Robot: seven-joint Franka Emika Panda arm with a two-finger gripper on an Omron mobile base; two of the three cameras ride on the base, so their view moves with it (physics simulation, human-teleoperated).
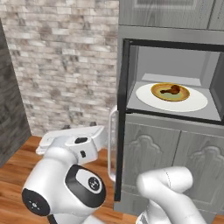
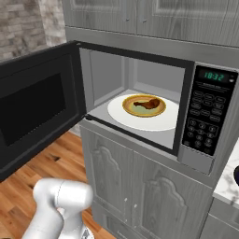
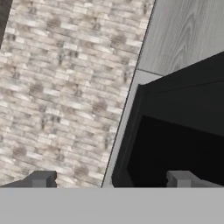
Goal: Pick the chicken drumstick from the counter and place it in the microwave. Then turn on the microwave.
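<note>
— Right base view first: what are we seeing, left to right?

— We are seeing the microwave (image 2: pixel 140 88) door (image 2: pixel 35 116) hanging open, then the chicken drumstick (image 2: pixel 147 103) lying in a bowl (image 2: pixel 144 106) on the turntable (image 2: pixel 122 116), then the keypad (image 2: pixel 205 123).

— And the gripper (image 3: pixel 113 179)?

— We are seeing its jaws standing fully apart, holding nothing.

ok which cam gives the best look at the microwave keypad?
Right base view: the keypad faces the camera, with its green display and button rows clear, right of the open microwave cavity. The left base view has the cavity and edge-on door; the hand view, a dark door edge.
</note>
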